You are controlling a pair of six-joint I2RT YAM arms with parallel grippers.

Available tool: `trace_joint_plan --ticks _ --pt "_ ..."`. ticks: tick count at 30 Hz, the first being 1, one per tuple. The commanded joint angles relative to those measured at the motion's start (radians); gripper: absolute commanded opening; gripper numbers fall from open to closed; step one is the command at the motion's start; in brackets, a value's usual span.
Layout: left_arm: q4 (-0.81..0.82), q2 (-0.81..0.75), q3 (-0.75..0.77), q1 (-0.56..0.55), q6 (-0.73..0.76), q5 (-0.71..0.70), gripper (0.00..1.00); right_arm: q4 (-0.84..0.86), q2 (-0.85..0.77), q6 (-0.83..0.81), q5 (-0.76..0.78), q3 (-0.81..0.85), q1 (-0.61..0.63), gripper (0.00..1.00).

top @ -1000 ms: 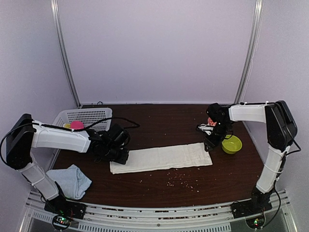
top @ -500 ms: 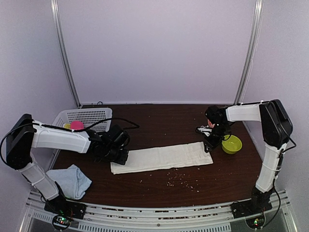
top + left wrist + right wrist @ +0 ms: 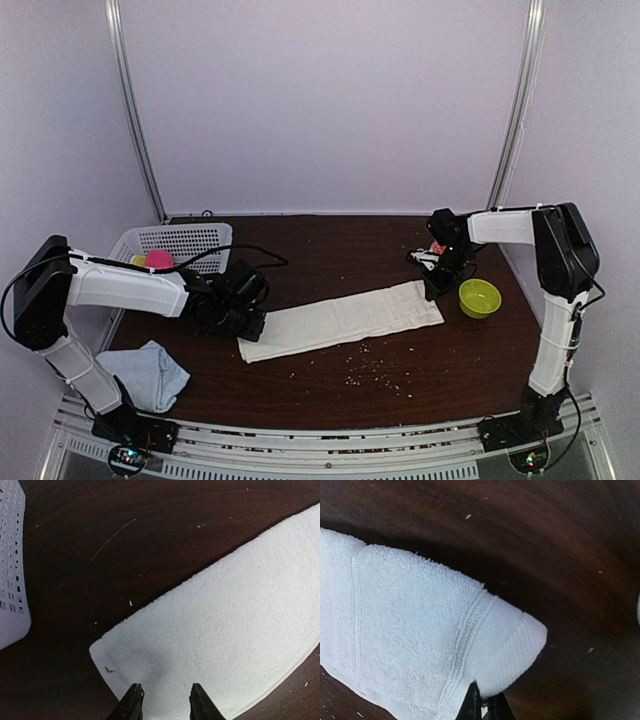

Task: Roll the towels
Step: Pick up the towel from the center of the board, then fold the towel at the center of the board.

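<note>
We log a long cream-white terry towel [image 3: 340, 318] flat across the middle of the dark brown wooden table [image 3: 330, 245]. It lies slanted, with its right end farther from the near edge. The right gripper [image 3: 483, 703] has its fingers pressed together, pinching the hemmed far right corner of that towel, and the cloth bunches up into the tips. The left gripper [image 3: 162, 698] is over the towel's left end with its fingers spread; we cannot tell whether they touch the cloth. A pale blue cloth towel [image 3: 150, 372] sits crumpled at the table's near left corner, well apart from the cream one. A white perforated plastic basket [image 3: 185, 240] at the left edge holds a pink cloth cylinder [image 3: 158, 259]. A lime-green round bowl [image 3: 479, 297] sits near the right edge. Pale crumbs [image 3: 375, 370] are scattered toward the near edge.
</note>
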Motion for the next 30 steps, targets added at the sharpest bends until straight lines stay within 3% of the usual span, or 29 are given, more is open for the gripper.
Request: trace_joint_plan --ticks 1,10,19,24,30 --pt "-0.012 -0.016 -0.018 0.003 -0.001 -0.032 0.33 -0.018 -0.023 -0.025 -0.003 0.075 -0.030 0.00" --pt "-0.037 0.017 -0.010 0.004 -0.010 -0.051 0.33 -0.118 -0.059 -0.052 -0.109 0.211 -0.032 0.00" --pt "-0.095 -0.003 -0.022 0.004 -0.035 -0.105 0.32 -0.276 -0.012 0.009 -0.429 0.308 -0.020 0.00" --pt "-0.113 -0.029 -0.038 0.013 -0.058 -0.104 0.31 -0.343 0.028 -0.021 -0.582 0.347 0.025 0.00" --pt "-0.118 -0.014 -0.059 0.023 -0.073 -0.088 0.27 -0.344 0.060 -0.013 -0.613 0.394 0.136 0.00"
